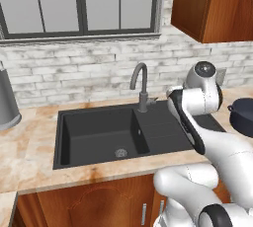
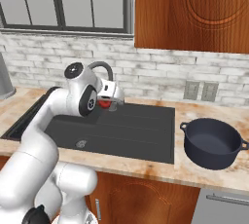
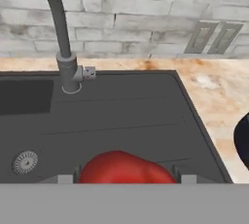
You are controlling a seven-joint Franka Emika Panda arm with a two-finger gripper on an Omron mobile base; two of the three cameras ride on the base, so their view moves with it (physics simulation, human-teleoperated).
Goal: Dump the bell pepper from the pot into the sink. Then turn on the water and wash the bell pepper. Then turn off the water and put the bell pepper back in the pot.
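Hovering above the shallow right section of the large matte black rectangular sink, with bare black floor on every side below and beige speckled counter beyond the right rim. Gripping the small bright red lumpy bell pepper in the two-finger gripper, jaws partly apart and closed on the pepper's sides, pepper carried clear above the sink floor. Standing close behind the hand: grey curved gooseneck faucet with small side lever, on the back rim between deep basin and shallow section. Lying in the deep left basin, round drain, walls steep, nothing else inside. Sitting well apart to the right on the counter, round dark navy-black cooking pot with small side handles, mouth up, interior dark and hard to read; cut off at the frame edge in the left base view and in the hand view. Hidden behind the white arm in the left base view: gripper and pepper. Hidden behind the grey gripper body at the bottom of the hand view: lower half of the pepper and most of both fingertips. Cut by the left edge, tall grey metal container.
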